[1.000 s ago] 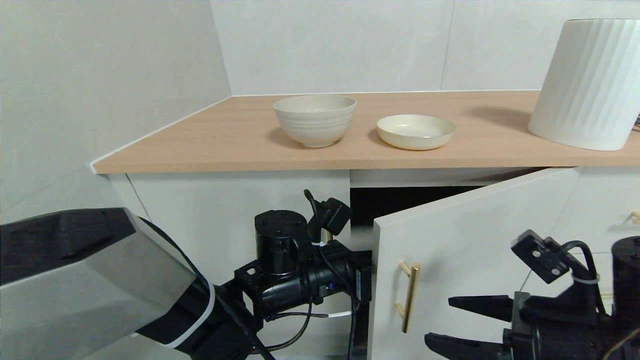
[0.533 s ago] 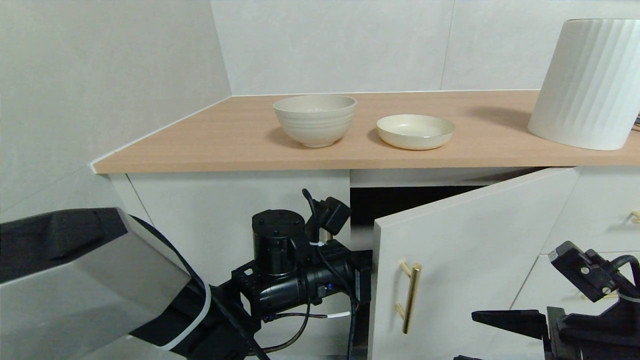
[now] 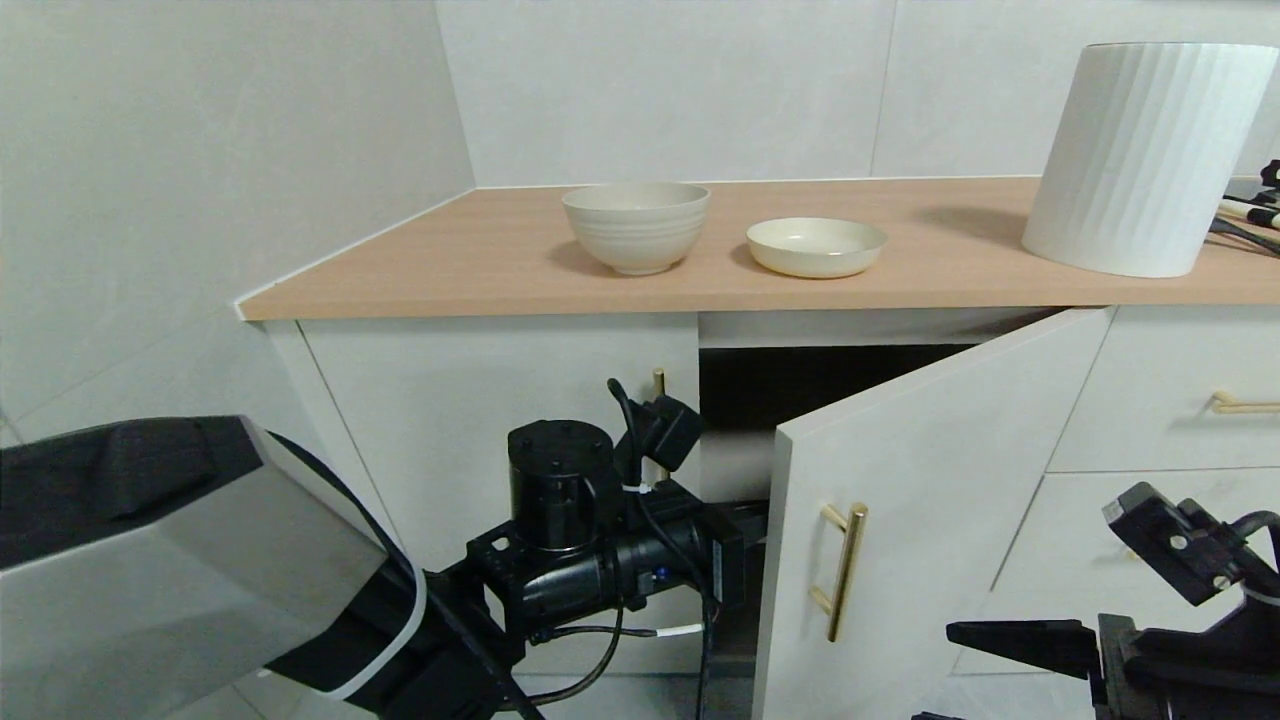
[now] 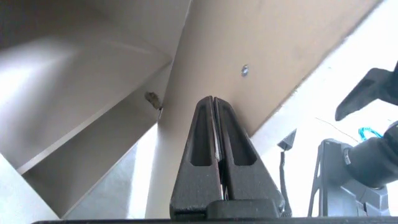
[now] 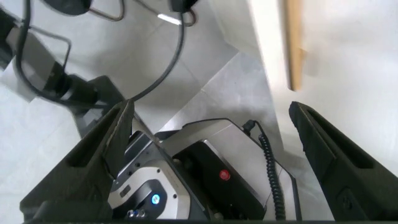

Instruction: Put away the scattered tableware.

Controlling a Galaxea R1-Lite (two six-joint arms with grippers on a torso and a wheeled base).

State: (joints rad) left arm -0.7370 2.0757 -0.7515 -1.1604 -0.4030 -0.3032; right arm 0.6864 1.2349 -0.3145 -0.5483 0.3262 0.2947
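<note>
A beige ribbed bowl [image 3: 636,226] and a shallow cream dish [image 3: 816,246] stand side by side on the wooden countertop [image 3: 480,270]. Below them the white cabinet door [image 3: 930,480] with a gold handle [image 3: 845,570] stands partly open. My left gripper [image 4: 213,101] is shut, empty, its tips against the door's inner face near the door's free edge. In the head view the door edge hides it. My right gripper [image 3: 962,675] hangs open and empty low in front of the door, below the handle [image 5: 295,43].
A tall white ribbed container [image 3: 1140,155] stands on the counter at the right, with dark utensils [image 3: 1248,212] behind it. To the right of the door are drawer fronts with a gold pull [image 3: 1245,405]. A tiled wall closes the left side.
The whole head view has shifted, and the counter now looks a little farther off. My right gripper moved to the right. The left arm has shifted but is still by the door edge.
</note>
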